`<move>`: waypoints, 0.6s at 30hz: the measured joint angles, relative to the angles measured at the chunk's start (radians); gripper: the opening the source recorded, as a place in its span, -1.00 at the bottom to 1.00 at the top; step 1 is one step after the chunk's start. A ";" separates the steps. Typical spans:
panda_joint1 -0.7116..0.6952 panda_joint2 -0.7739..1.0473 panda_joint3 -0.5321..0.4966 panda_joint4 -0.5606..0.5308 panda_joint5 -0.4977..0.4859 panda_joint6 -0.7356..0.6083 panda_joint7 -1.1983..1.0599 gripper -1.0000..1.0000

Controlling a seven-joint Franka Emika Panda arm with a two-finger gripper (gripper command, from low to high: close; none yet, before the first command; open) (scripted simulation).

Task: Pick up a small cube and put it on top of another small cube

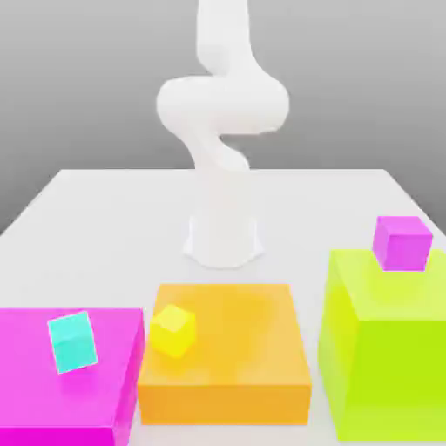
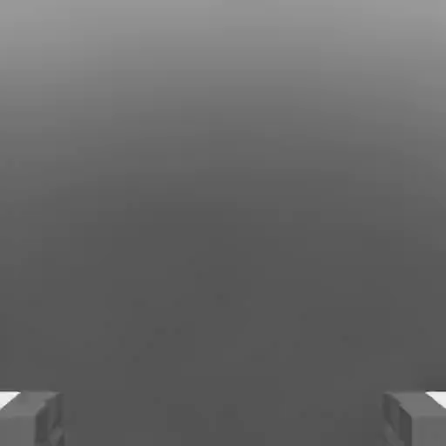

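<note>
The small purple-violet cube (image 1: pixel 402 242) rests on top of the tall lime-green block (image 1: pixel 383 348) at the exterior view's right. A small yellow cube (image 1: pixel 172 330) sits on the flat orange block (image 1: pixel 235 357) in the middle. On the magenta block (image 1: pixel 52 383) at the left lies a small cyan cube (image 1: pixel 71 341), slightly tilted. The white arm (image 1: pixel 222 131) rises from the table's middle and leaves the exterior view at the top. In the hand view my gripper (image 2: pixel 223 418) stands open, its two grey fingertips (image 2: pixel 30 418) far apart against a plain grey backdrop, nothing between them.
The three big blocks line the near edge of the white table (image 1: pixel 104 218). The arm's base (image 1: pixel 224 239) stands behind the orange block.
</note>
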 joint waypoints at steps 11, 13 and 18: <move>0.321 0.404 0.268 -0.197 0.204 0.180 0.023 0.00; 0.381 0.477 0.315 -0.234 0.252 0.213 0.021 0.00; 0.451 0.599 0.378 -0.299 0.328 0.282 0.052 0.00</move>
